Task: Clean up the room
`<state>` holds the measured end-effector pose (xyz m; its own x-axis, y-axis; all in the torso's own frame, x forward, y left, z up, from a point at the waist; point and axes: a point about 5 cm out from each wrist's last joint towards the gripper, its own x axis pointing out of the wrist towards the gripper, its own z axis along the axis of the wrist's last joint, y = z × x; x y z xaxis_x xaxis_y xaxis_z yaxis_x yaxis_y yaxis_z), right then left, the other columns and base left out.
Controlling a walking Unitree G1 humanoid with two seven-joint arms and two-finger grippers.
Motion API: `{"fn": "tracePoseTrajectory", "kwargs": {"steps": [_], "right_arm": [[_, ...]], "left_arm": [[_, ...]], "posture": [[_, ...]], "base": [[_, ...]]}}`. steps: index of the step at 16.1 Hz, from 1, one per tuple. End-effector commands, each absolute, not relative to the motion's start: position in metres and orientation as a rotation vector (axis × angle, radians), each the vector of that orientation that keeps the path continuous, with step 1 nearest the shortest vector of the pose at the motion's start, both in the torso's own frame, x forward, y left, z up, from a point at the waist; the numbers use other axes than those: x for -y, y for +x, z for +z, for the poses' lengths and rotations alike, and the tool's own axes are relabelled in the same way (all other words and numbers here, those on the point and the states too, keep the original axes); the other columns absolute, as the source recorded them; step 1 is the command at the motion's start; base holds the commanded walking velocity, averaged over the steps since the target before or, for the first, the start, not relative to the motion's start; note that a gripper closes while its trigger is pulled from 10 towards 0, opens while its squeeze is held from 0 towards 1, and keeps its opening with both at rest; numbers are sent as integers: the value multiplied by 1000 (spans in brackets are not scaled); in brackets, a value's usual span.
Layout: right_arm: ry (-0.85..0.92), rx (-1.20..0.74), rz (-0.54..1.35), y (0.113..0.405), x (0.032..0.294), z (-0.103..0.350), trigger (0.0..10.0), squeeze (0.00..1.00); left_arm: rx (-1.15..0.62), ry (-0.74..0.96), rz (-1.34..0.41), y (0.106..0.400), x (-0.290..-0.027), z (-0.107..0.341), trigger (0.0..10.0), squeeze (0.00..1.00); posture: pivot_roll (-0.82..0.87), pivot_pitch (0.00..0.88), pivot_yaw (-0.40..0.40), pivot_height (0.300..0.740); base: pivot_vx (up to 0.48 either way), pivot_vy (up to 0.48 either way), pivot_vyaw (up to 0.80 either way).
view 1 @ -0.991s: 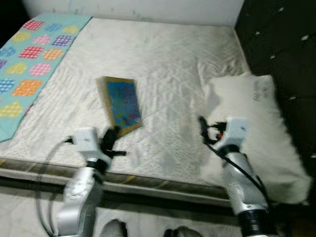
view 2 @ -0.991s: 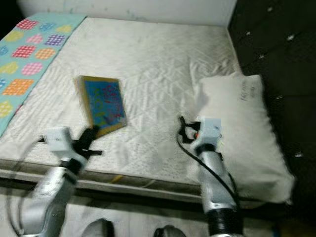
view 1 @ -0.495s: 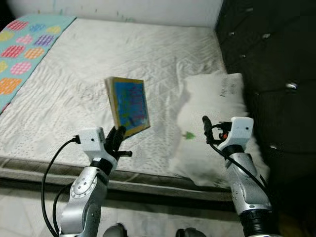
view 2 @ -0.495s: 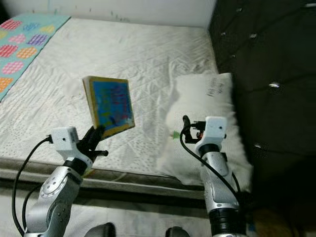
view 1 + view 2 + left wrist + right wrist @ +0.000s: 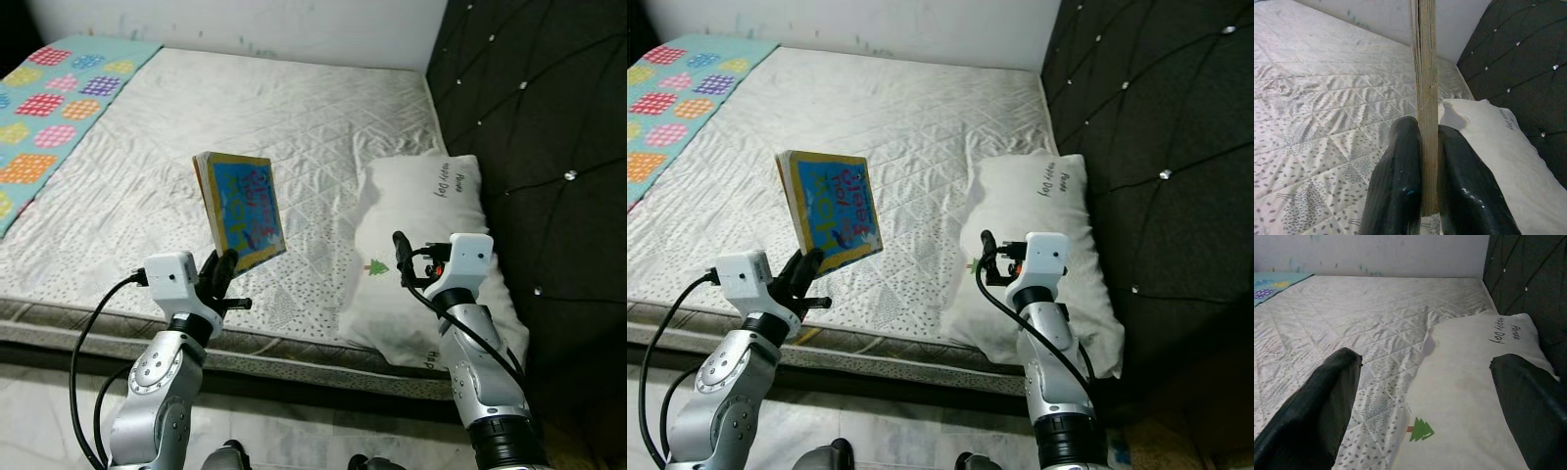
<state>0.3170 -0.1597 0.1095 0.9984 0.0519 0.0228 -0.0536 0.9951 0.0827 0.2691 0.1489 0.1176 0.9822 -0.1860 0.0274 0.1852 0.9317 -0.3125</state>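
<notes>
Left pincer (image 5: 217, 276) raised over the near edge of the bed (image 5: 323, 127), clamped on the lower corner of a picture book (image 5: 240, 210) and holding it upright, clear of the mattress. Blue cover with red lettering and a yellow border turned toward the right side, thick board pages showing along the left edge. In the left wrist view, 2 black fingers (image 5: 1396, 191) pressed against either face of the book's edge (image 5: 1424, 88), book rising straight up from between them. Right pincer (image 5: 398, 257) lifted at about the same height, spread wide and holding nothing, hovering just above the near part of a white pillow (image 5: 421, 255). In the right wrist view, its 2 fingers (image 5: 1317, 406) set far apart, with the pillow's small green tree print (image 5: 1421, 430) and script lettering (image 5: 1504, 333) ahead of them. Pillow lying beyond and under the right pincer, against the dark tufted headboard (image 5: 529, 117) further to that pincer's right. Quilted white mattress cover stretching ahead of both pincers. Well off to the left of the left pincer, a turquoise blanket (image 5: 54, 108) with coloured hearts along the far left side of the bed.
</notes>
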Motion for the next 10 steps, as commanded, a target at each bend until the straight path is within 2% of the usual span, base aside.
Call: {"fn": "tracePoseTrajectory", "kwargs": {"steps": [1, 10], "right_arm": [[79, 14, 51, 317, 161, 108, 10000, 0], [69, 8, 51, 317, 162, 107, 10000, 0]], "left_arm": [[44, -321, -207, 269, -147, 126, 10000, 0], [49, -318, -216, 269, -147, 126, 10000, 0]], "posture": [[75, 147, -15, 740], [73, 149, -18, 740]], "base": [[0, 0, 0], [0, 0, 0]]}}
